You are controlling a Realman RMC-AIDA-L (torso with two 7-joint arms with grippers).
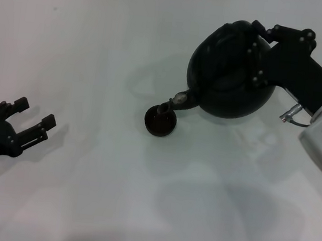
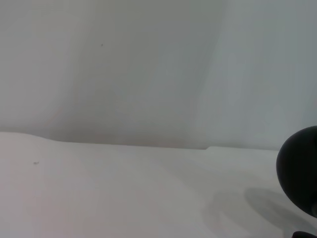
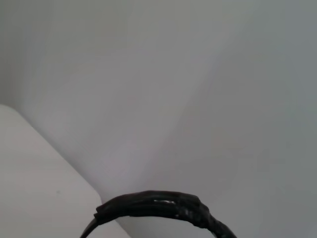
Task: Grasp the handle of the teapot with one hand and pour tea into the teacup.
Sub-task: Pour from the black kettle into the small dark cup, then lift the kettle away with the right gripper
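the teapot hangs tipped in the upper right of the head view, its big black belly leaning over and its short spout with the grey collar pointed down toward the centre of the frame. right under the spout sits the teacup, tiny and dark, resting on the white tabletop just left of the pot; a thin dark line joins spout and cup, though i can't tell whether it is tea.

the handle arches across the top of the pot, and the right gripper reaches in from the right edge with its fingers closed around it. in the right wrist view the wrapped black hoop shows along the lower edge.

the left gripper rests at the lower left, well apart from the pot, its fingers spread and holding nothing. the left wrist view catches the teapot's round side at its right edge.
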